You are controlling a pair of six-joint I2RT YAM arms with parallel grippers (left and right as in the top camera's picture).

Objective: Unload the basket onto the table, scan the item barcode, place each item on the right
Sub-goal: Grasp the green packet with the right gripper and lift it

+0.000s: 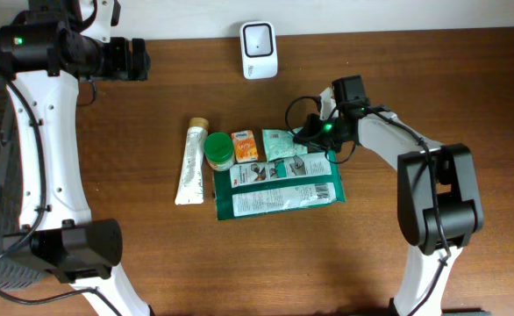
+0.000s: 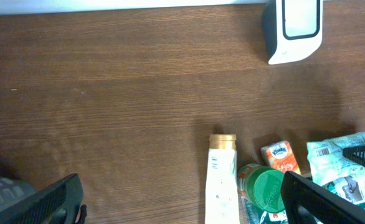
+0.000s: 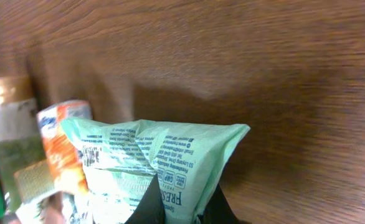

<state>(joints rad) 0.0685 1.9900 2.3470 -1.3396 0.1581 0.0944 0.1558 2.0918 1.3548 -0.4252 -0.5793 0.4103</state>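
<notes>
table [image 1: 432, 79]: dark wood, under the right pincer [image 1: 314, 133] | orange packet [image 1: 245, 146]: near, ahead of the pincer tips | green-lidded jar [image 1: 219, 150]: next beyond, just beside the orange packet | white tube [image 1: 189, 165]: gold cap, farthest from the pincer, beside the jar | dark green flat pack [image 1: 279, 189]: lies flat, just beside the pincer, toward the table's front edge

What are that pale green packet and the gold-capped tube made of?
The pale green packet is apparently thin plastic film, slightly glossy; it creases where the right gripper pinches it. The gold-capped tube is probably soft plastic, with a matte white body and a metallic-looking cap.
</notes>
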